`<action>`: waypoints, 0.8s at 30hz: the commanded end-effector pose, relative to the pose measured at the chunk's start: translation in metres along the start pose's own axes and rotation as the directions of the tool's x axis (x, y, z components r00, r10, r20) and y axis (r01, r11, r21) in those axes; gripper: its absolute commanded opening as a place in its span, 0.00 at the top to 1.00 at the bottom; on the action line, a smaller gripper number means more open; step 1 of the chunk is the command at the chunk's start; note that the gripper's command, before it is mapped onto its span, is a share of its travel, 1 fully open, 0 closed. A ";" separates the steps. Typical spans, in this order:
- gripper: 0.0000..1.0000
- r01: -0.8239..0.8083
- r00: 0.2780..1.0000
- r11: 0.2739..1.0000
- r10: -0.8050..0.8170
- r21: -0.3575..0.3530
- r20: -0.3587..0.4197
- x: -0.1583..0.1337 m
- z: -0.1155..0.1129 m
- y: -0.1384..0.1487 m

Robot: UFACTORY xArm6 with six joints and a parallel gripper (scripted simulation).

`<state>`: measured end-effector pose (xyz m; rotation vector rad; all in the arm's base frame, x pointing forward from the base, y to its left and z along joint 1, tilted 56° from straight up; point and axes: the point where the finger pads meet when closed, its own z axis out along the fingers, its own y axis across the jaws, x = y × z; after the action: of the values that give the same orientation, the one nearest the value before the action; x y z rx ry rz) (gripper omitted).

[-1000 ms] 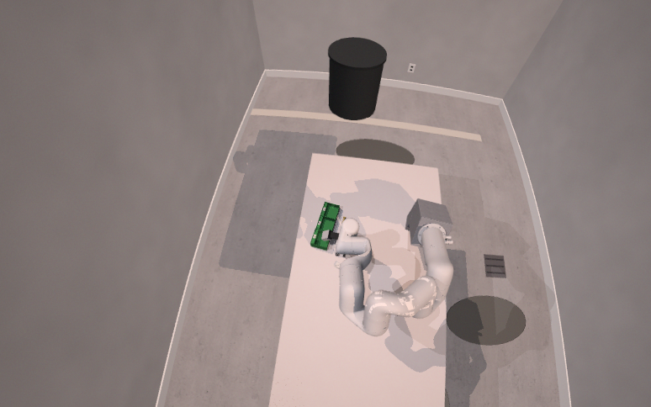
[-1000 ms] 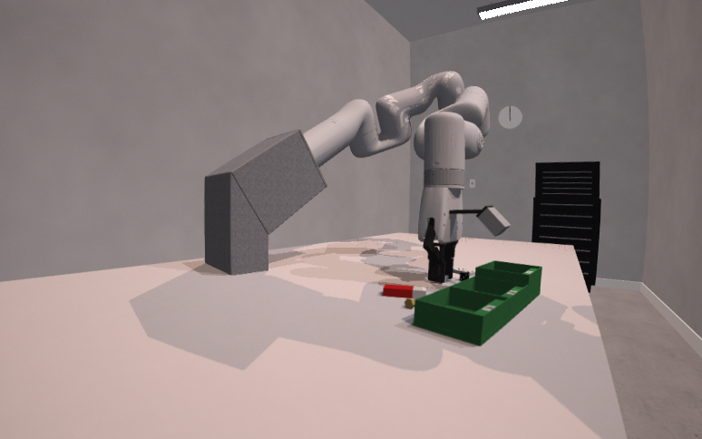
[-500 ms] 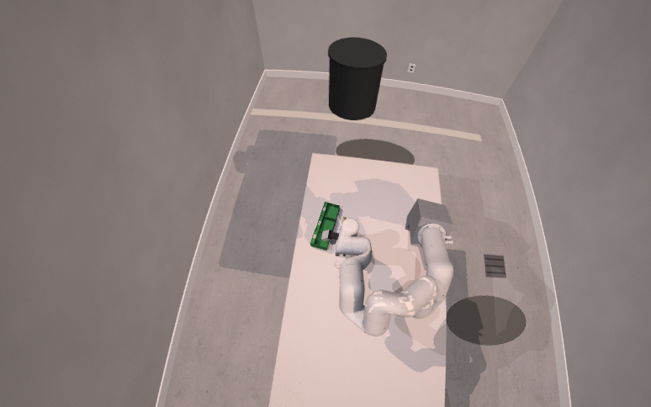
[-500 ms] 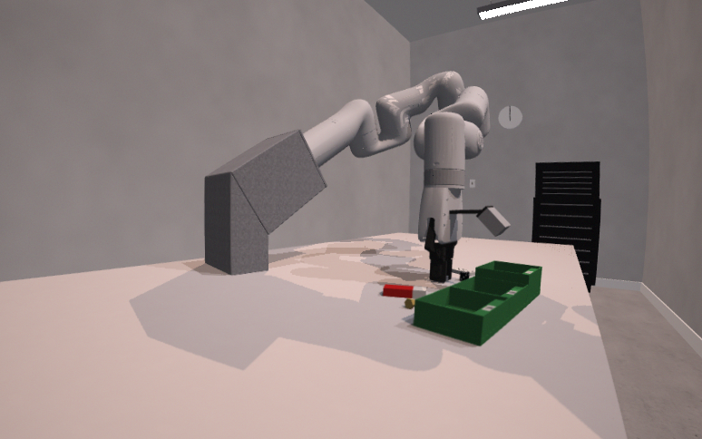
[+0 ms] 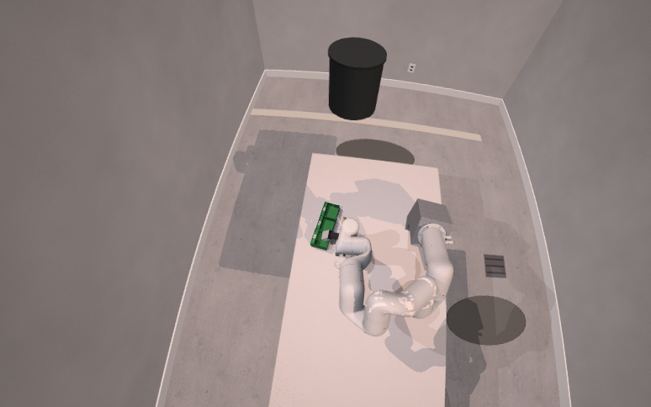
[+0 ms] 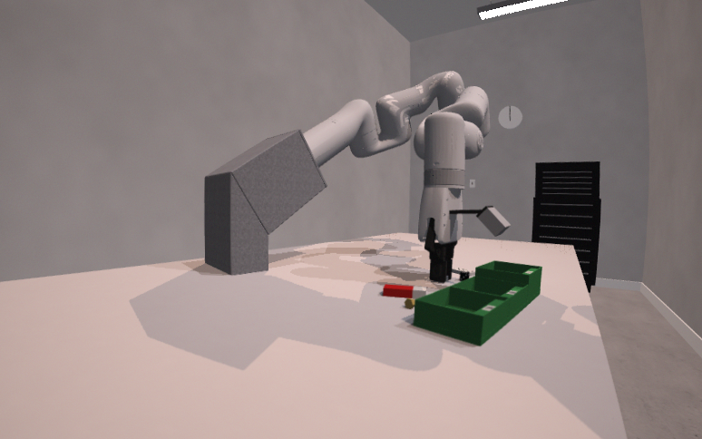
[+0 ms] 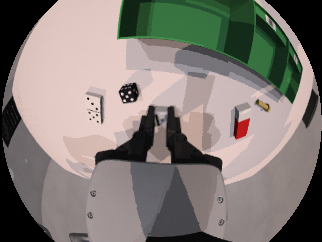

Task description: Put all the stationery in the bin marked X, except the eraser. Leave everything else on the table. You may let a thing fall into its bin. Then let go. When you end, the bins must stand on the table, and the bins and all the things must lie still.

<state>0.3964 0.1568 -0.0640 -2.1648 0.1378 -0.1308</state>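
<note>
My gripper points straight down at the table, just beside the long side of the green three-compartment bin. It is shut on a small grey object that sits on or just above the table top; most of the object is hidden by the fingers. The gripper also shows in the side view, next to the bin. A red and white block and a small brown piece lie to the right. The bin's white labels are too small to read.
A black die and a white domino lie to the left of my fingers. The grey arm base block stands at the table's far side. The bin stands close to the table edge.
</note>
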 end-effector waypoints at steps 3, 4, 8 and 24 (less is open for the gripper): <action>1.00 0.000 1.000 1.000 0.000 -0.001 -0.002 0.001 -0.001 0.000; 1.00 0.000 1.000 1.000 0.000 -0.001 -0.002 0.001 -0.001 0.000; 1.00 0.000 1.000 1.000 0.000 -0.001 -0.002 0.001 -0.001 0.000; 1.00 0.000 1.000 1.000 0.000 -0.001 -0.002 0.001 -0.044 0.000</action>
<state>0.3912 0.1293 -0.0453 -2.1649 0.1379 -0.1304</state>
